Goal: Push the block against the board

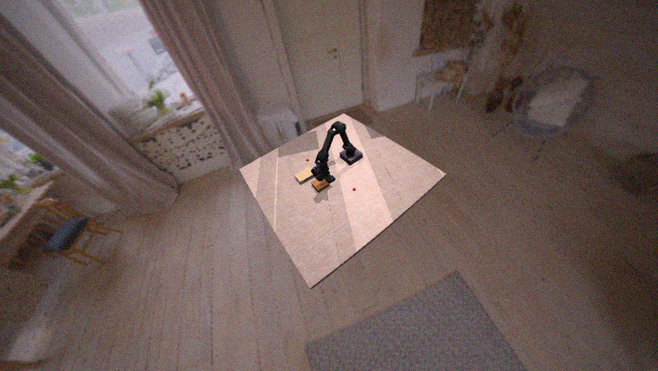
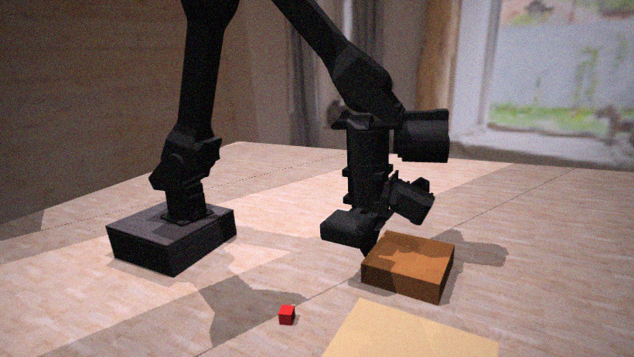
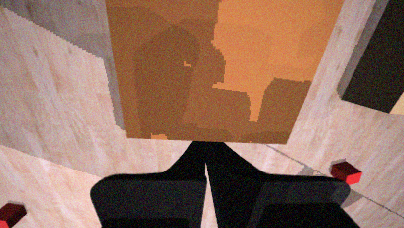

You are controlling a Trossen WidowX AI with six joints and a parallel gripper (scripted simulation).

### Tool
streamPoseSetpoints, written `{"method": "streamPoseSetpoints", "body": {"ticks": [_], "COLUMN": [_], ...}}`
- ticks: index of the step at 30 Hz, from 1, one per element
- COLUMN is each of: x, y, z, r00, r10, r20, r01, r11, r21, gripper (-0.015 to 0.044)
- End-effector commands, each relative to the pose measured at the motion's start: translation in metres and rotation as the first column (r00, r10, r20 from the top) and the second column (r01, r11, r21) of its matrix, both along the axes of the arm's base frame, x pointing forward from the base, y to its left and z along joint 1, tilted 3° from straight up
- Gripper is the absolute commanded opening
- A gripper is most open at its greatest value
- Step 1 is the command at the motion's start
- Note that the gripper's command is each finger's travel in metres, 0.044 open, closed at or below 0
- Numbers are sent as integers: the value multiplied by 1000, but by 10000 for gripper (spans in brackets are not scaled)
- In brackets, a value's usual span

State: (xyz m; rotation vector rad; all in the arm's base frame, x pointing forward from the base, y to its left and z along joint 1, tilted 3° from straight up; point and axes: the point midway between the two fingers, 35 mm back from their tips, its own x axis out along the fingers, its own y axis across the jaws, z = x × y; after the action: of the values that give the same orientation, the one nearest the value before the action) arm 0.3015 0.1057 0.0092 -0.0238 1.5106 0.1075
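Note:
The orange square block [image 1: 319, 185] [image 2: 410, 256] [image 3: 267, 50] lies flat on the table. The pale yellow board [image 1: 302, 175] [image 2: 412, 332] [image 3: 399, 107] lies flat beside it, with a strip of table between them. In the wrist view, the board shows only at the right edge, mostly its dark side. My gripper [image 2: 367, 253] [image 3: 204, 135] is shut and empty, pointing down. Its tips are low at the block's side that faces the robot base, touching it or very close. The fingers hide a little of that side.
A small red cube [image 1: 307, 160] [image 2: 286, 314] [image 3: 347, 172] lies on the board's side of the table. Another red cube [image 1: 354, 189] [image 3: 12, 214] lies on the block's other side. The robot base [image 1: 351, 156] [image 2: 170, 241] stands behind the gripper.

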Motion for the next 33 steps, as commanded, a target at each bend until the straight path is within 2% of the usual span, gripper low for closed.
{"method": "streamPoseSetpoints", "body": {"ticks": [1, 17, 33], "x": [7, 30, 9], "y": [1, 2, 1], "z": [0, 1, 0], "r00": [1000, 1000, 1000], "r10": [3, 3, 3], "r20": [2, 5, 3], "r01": [-3, -3, -3], "r11": [1000, 1000, 1000], "r21": [-1, -1, -1], "gripper": [0, 0, 0]}}
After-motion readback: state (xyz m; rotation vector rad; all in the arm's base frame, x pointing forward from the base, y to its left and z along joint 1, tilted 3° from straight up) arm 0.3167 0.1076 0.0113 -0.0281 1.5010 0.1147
